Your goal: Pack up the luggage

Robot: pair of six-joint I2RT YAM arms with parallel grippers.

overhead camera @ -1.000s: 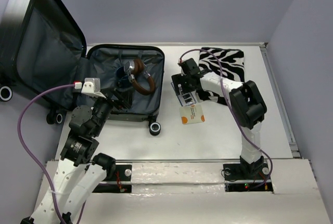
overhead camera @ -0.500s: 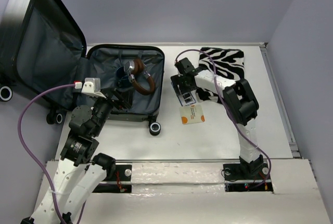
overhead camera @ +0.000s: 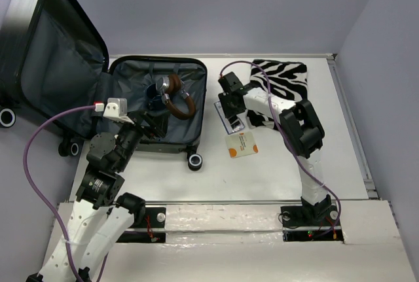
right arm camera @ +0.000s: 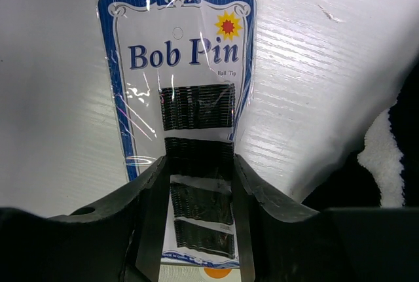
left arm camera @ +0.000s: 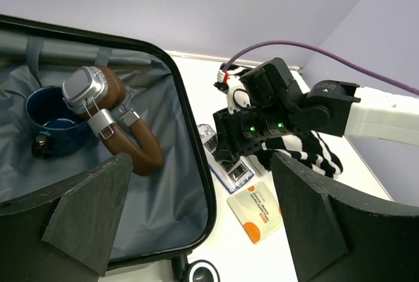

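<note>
The luggage (overhead camera: 131, 79) lies open at the left, its lid (overhead camera: 52, 53) raised against the wall. In its grey-lined base sit brown headphones (overhead camera: 177, 99) and a blue mug (overhead camera: 156, 93). A "Bob Pin" card of black hairpins (right arm camera: 190, 66) lies flat on the white table right of the case. My right gripper (right arm camera: 200, 161) stands over the card's lower half, jaws drawn in to a narrow gap, fingers on top of the card. My left gripper (left arm camera: 200, 164) hovers wide open over the case, holding nothing.
An orange-and-white packet (overhead camera: 241, 144) lies on the table just in front of the hairpin card. A zebra-striped cloth (overhead camera: 281, 76) lies at the back right, under the right arm. The case's wheel (overhead camera: 194, 161) sticks out at its near corner.
My right gripper has shifted slightly left and back over the hairpin card and its jaws have narrowed a good deal. The left arm has not moved.
</note>
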